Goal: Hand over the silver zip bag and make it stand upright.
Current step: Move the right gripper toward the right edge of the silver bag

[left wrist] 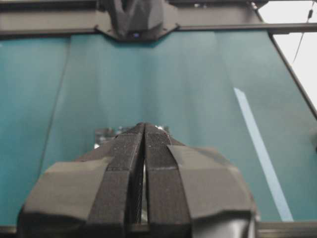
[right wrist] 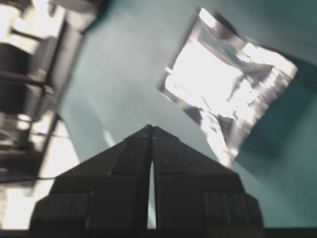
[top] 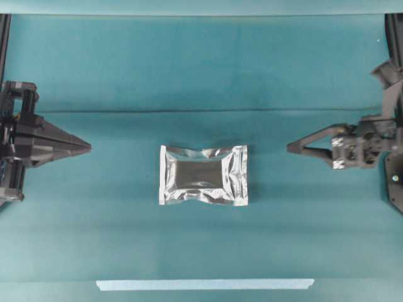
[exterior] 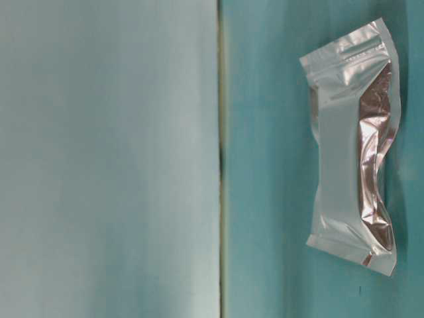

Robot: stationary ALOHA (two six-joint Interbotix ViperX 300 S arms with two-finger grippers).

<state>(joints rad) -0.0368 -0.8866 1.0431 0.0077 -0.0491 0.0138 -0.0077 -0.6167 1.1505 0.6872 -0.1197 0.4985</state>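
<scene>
- Two grippers, both apart from the bag (top: 203, 175), with bare teal cloth (top: 201, 75) between each and it.
- Lying flat on the cloth, about midway between the two, nothing touching it.
- Left gripper (top: 88, 148) well to the bag's left in the overhead view, tips level with the bag's top edge in the picture.
- Left fingers (left wrist: 123, 163) pressed together in the left wrist view, no gap at the tips, nothing between them; bag only a sliver beyond the tips.
- Right gripper (top: 291, 149) to the bag's right, nearer than the left one, tips aimed toward the bag's upper right corner.
- Right fingers (right wrist: 171, 153) meeting at the tips, a thin slit showing lower down, holding nothing.
- Seen ahead of the right tips and off to the right in the right wrist view, blurred and glaring.
- Long axis running left to right in the overhead view, along the line between the grippers.
- Dark bulging centre facing up, crinkled seams all round.
- Pale tape strip (top: 204, 284) well below the bag in the overhead view, parallel to its long axis.
</scene>
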